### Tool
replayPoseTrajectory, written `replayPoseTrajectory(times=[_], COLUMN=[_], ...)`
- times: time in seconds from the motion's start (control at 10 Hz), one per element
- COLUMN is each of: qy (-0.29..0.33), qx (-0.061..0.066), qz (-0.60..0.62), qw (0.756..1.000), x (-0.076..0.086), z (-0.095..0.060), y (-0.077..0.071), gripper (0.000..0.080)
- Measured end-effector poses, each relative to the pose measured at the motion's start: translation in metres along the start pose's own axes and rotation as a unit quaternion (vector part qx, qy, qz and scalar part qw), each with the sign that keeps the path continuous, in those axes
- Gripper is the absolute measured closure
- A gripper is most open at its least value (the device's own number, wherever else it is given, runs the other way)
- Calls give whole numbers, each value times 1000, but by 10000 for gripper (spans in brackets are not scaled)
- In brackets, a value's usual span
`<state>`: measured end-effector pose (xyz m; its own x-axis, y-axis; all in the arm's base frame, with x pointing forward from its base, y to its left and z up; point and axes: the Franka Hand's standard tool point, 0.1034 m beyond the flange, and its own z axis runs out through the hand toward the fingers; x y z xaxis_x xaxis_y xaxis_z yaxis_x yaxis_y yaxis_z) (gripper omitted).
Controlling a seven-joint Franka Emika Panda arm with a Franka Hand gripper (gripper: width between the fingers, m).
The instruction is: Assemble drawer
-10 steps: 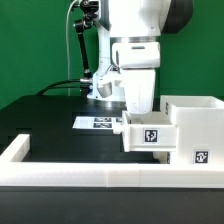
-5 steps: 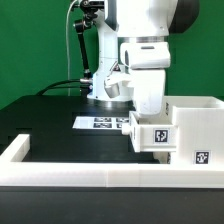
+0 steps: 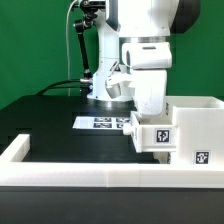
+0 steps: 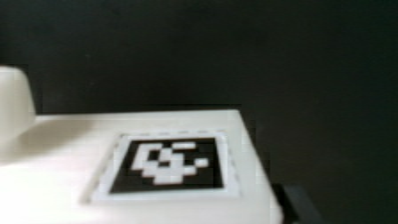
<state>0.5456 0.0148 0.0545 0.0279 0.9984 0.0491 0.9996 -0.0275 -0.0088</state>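
A small white drawer tray (image 3: 152, 136) with a square tag on its face sits against the open side of the large white hollow casing (image 3: 195, 120), at the exterior view's right. My gripper (image 3: 148, 116) comes down onto the tray from above, its jaws nearly shut and pressing on it. In the wrist view the tray's tagged face (image 4: 169, 160) fills the lower part. The fingers are hidden. The second tray is out of view.
The marker board (image 3: 100, 122) lies flat on the black table behind the tray. A low white border wall (image 3: 60, 172) runs along the front and the exterior view's left. A cable and stand (image 3: 78, 50) rise at the back.
The gripper and the tray have shifted together toward the exterior view's right, closer into the casing. Over the last half second nothing has visibly moved.
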Motion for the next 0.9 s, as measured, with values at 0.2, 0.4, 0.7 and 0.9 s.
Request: replayPoseTrajectory(times=[0.2, 0.4, 0.7, 0.9], qy=[2, 2, -6, -14], qx=[1, -1, 5, 12], qz=[3, 14, 18, 16], qw=[1000, 1000, 1000, 1000], x=[5, 8, 5, -2], z=[1, -3, -25, -47], y=[-2, -1, 5, 14], gripper=[390, 256, 156, 150])
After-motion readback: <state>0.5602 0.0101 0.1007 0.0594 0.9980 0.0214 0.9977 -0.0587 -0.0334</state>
